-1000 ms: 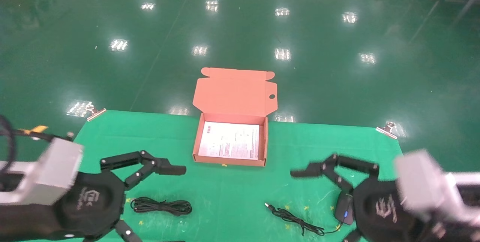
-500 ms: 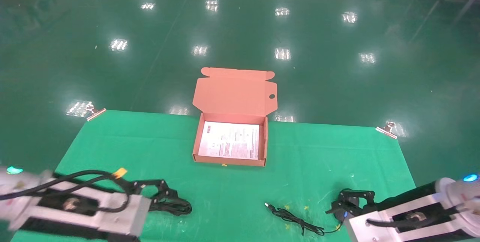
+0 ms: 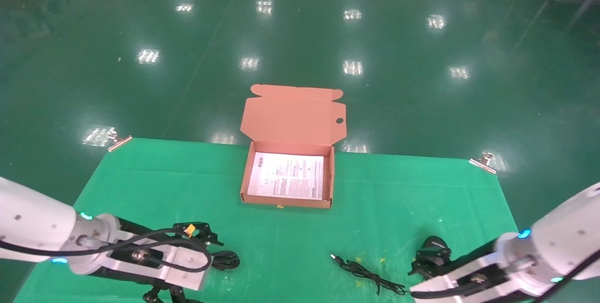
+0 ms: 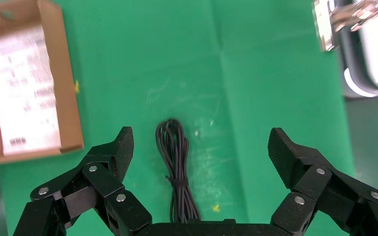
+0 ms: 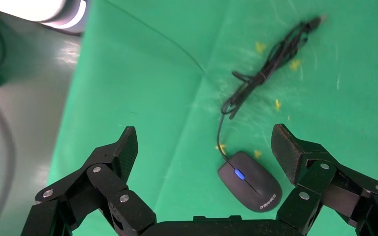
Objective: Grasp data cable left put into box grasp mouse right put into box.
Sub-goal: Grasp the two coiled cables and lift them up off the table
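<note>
Here the left gripper, black and two-fingered, is hanging spread wide over the thin black data cable, a slim tied coil lying flat on the green cloth between the fingers and touching neither. The head view is hiding most of that coil behind the wrist, showing only its end; the left wrist view is showing nearly its whole length. The right gripper is likewise gaping wide and holding nothing, poised above the small black oval mouse, which is resting upright on the cloth with a blue light on its wheel. Its thin black cord is trailing away in a loose bundle, apart from the coil. The head view is barely showing the mouse. Farther off, the shallow orange-brown cardboard box is sitting open, lid raised, with a white printed sheet inside.
</note>
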Controlling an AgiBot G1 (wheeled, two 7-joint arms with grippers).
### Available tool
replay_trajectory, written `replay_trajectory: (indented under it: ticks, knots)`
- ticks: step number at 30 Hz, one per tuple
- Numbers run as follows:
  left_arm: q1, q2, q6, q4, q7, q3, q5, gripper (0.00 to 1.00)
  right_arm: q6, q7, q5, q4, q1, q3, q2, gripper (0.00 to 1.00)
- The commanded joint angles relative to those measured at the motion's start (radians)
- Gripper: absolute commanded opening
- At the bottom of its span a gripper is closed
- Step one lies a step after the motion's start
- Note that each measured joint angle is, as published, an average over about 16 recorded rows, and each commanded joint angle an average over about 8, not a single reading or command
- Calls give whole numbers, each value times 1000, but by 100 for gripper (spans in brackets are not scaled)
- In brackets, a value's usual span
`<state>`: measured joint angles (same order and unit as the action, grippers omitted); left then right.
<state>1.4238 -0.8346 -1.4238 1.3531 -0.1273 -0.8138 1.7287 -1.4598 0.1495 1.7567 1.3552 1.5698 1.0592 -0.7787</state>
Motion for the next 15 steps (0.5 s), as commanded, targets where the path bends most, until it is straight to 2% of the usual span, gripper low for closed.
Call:
replay_trajectory:
  ticks: [1,9,15]
  knots:
    - [-11,-11,21,0,-13,-11,32,100,17,11,24,-1,-11,12,-10,100]
    - [-42,-60,92,-31,-112,-44,165,100,180,141,169,-1,-88,20,-26,100]
    - [-43,-106,116,-134,-185,-50,202,100,284,227,248,-6,-147,21,-39,100]
